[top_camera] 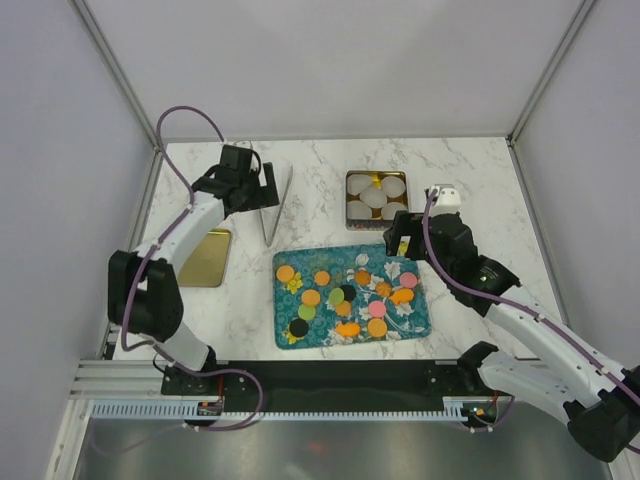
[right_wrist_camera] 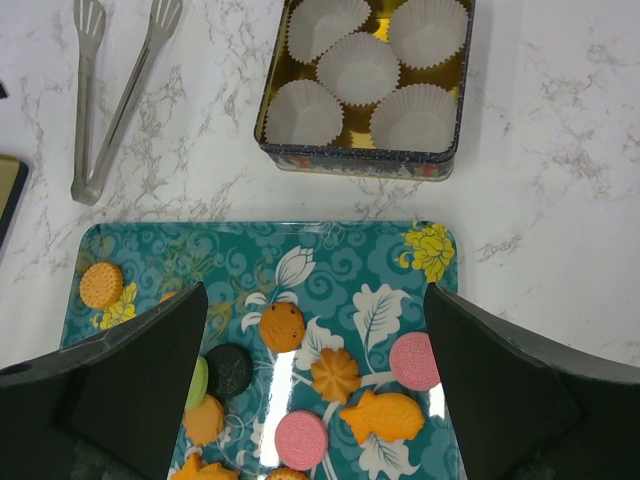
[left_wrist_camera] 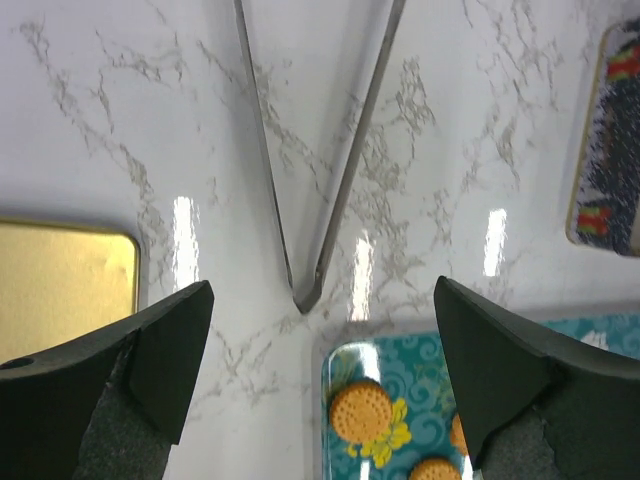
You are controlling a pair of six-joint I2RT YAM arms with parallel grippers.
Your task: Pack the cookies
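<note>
Several cookies (top_camera: 345, 295) in orange, pink, green and black lie spread on a teal patterned tray (top_camera: 420, 322). My right gripper (top_camera: 398, 238) hovers open over the tray's far right part. In the right wrist view its jaws (right_wrist_camera: 310, 295) stand wide with nothing between them, above a round orange cookie (right_wrist_camera: 282, 326), a pink one (right_wrist_camera: 413, 360) and a black one (right_wrist_camera: 229, 368). My left gripper (top_camera: 262, 192) hangs open and empty over bare marble beside metal tongs (top_camera: 275, 205). The left wrist view has it (left_wrist_camera: 322, 292) just short of the tongs' hinge (left_wrist_camera: 305, 298).
A square tin (top_camera: 376, 198) holding white pleated paper cups (right_wrist_camera: 358, 65) stands behind the tray. A gold lid (top_camera: 207, 257) lies left of the tray. The tongs (right_wrist_camera: 110, 100) lie between lid and tin. Walls close in the table on three sides.
</note>
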